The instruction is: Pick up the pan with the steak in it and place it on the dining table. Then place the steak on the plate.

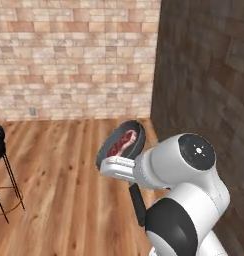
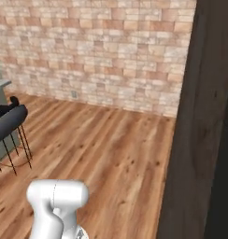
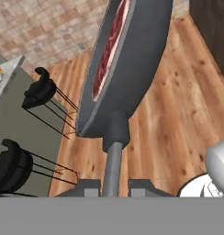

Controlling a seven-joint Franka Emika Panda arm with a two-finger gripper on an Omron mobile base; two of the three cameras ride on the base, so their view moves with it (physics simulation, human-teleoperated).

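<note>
Because the pan has to travel to the dining table (image 3: 15,117), whose grey-green side and pale top edge lie beyond the bar stools (image 3: 38,89), the arm carries it high over the wooden floor (image 1: 59,165) in front of the brick wall (image 1: 74,55). Relative to the stools, the pan (image 3: 141,55) hangs well apart and tilted steeply, probably a side effect of gripping the long handle. Inside it, the steak (image 3: 109,50) rests against the base. At the handle's end next to the pan, the gripper (image 3: 114,183) is pinched on it.

The round dark grey pan (image 3: 132,64) runs past the hand view's top edge; most of its long black handle (image 1: 138,202) shows below the gripper in the left base view.
</note>
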